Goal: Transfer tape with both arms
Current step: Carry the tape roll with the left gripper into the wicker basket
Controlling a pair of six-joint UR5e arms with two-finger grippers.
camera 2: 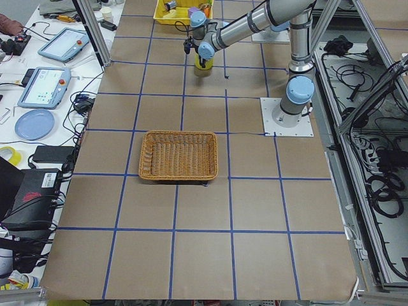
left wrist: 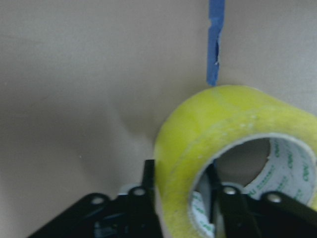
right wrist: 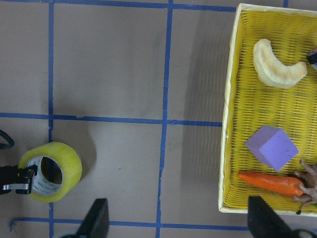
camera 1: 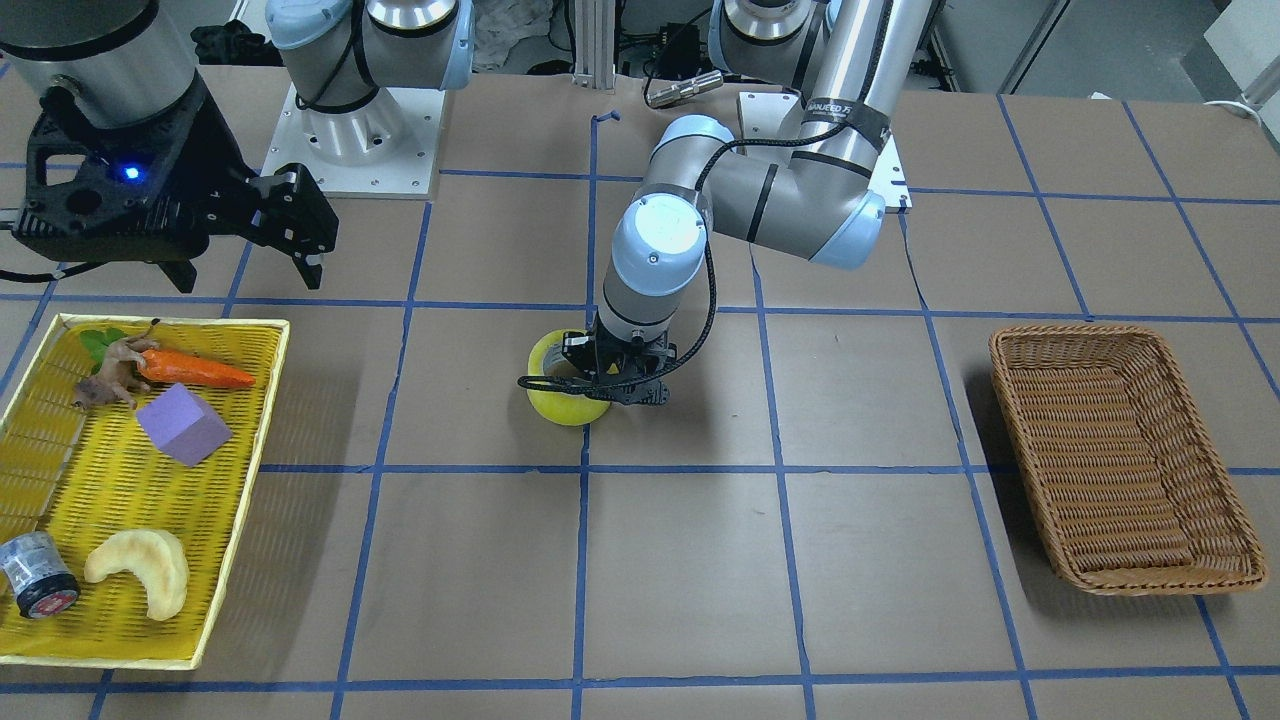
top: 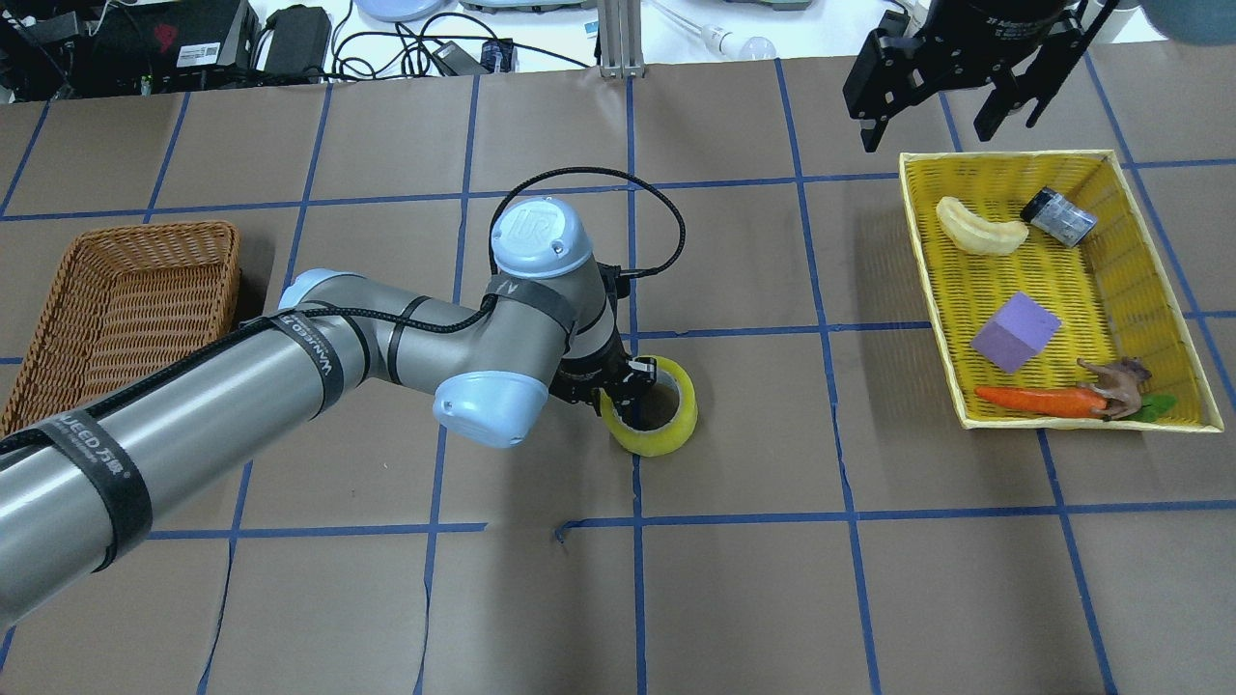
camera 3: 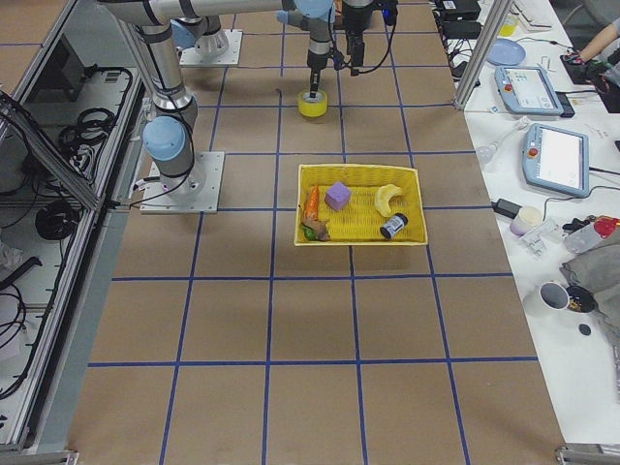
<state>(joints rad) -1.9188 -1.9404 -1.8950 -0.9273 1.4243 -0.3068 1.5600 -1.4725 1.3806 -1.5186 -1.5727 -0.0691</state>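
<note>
One wide roll of translucent yellowish packing tape (top: 666,432) sits near the middle of the brown paper-covered table (top: 734,598), beside a crossing of blue grid lines. The left arm's black two-finger gripper (top: 628,391) points down at it. One finger (left wrist: 148,196) presses against the roll's outer face and the other (left wrist: 214,191) is inside the grey-white core, so the jaws pinch the roll's wall. The right arm's black two-finger gripper (top: 924,135) hangs above the table just beyond the far rim of the single yellow mesh tray (top: 995,154), with its jaws spread wide and nothing between them. The tray is well apart from the tape and holds five things: one orange toy carrot (top: 1038,401), one purple foam cube (top: 1014,331), one pale crescent-shaped pastry toy (top: 978,229), one small dark cylinder (top: 1059,216) and one brown animal figure (top: 1115,381) that touches the carrot's leafy end. One brown wicker basket (top: 126,290) stands at the table's opposite side.
</note>
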